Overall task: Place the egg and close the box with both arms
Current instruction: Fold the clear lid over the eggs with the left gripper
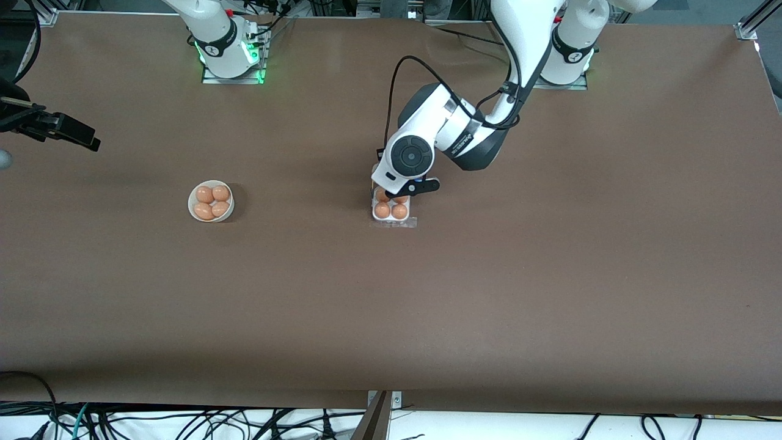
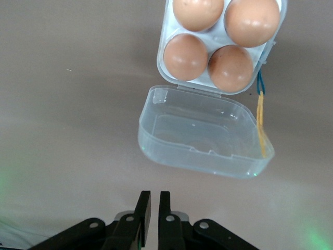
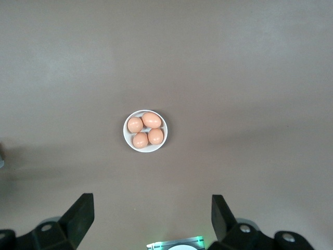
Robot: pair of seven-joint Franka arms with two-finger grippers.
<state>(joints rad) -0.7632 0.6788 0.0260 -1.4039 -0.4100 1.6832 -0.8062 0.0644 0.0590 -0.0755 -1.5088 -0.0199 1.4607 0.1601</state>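
The box [image 2: 203,138] stands mid-table with its clear lid swung open, and every cell of its pale tray [image 2: 162,67] holds an orange-brown egg [image 2: 185,56]. I cannot tell which of them is the task's egg. My left gripper [image 2: 154,197] hangs just off the lid's free edge, shut with nothing between its fingers. In the front view the left arm's hand [image 1: 408,160] covers the part of the box [image 1: 391,212] farther from the camera. My right gripper [image 3: 153,208] waits open and empty, high over the table by the bowl.
A round white bowl [image 1: 193,208] with several more eggs [image 3: 145,130] stands toward the right arm's end. A yellow and blue cord [image 2: 260,117] trails from the box's side. The right arm's black hand [image 1: 61,129] shows at the table's end. Cables run along the near edge.
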